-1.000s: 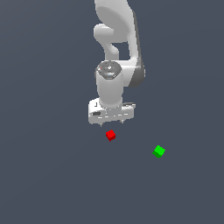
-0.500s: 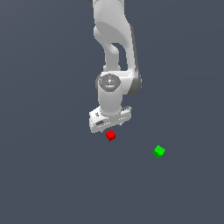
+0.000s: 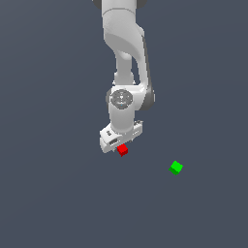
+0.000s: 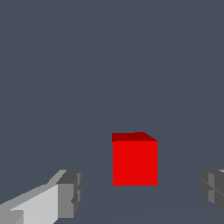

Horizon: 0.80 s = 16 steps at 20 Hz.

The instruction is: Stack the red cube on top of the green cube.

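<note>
The red cube (image 3: 122, 150) sits on the grey floor, partly covered by the gripper (image 3: 119, 145), which has come down right over it. In the wrist view the red cube (image 4: 134, 159) lies between the two fingertips (image 4: 70, 194), with clear gaps on both sides, so the gripper (image 4: 142, 192) is open and does not touch it. The green cube (image 3: 176, 167) rests on the floor toward the exterior view's right of the red cube, apart from it. It is out of the wrist view.
The white arm (image 3: 125, 58) reaches down from the top of the exterior view. The plain dark grey floor (image 3: 58, 193) spreads all around the two cubes.
The arm has lowered steadily toward the floor. The gripper, which hung above the red cube, now hangs lower, still just above it. Neither cube has moved.
</note>
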{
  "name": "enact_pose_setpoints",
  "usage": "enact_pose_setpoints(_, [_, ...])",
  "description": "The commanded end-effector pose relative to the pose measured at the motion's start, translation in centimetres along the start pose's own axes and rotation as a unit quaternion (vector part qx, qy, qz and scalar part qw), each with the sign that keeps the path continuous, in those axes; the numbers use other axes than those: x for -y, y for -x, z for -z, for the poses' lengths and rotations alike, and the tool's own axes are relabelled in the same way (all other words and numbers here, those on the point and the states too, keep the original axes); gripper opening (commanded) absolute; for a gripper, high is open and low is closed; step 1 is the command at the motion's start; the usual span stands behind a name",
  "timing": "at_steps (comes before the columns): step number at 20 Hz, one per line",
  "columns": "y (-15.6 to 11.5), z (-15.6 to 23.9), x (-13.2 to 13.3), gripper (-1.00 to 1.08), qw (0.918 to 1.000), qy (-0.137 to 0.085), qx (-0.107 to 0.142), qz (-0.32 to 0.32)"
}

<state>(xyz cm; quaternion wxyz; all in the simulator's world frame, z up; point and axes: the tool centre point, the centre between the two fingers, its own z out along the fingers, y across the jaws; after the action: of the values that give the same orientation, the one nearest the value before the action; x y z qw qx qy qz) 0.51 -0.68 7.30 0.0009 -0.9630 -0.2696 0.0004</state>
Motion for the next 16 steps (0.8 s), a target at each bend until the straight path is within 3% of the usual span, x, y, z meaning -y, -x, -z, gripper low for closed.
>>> enact_pose_setpoints(1, [0.0, -0.2, 0.0, 1.00, 1.0000, 0.001, 0.000, 0.008])
enact_pose_setpoints(8, [0.0, -0.8, 0.0, 1.00, 1.0000, 0.001, 0.000, 0.007])
enact_pose_setpoints(16, [0.1, -4.3, 0.0, 1.00, 1.0000, 0.001, 0.000, 0.009])
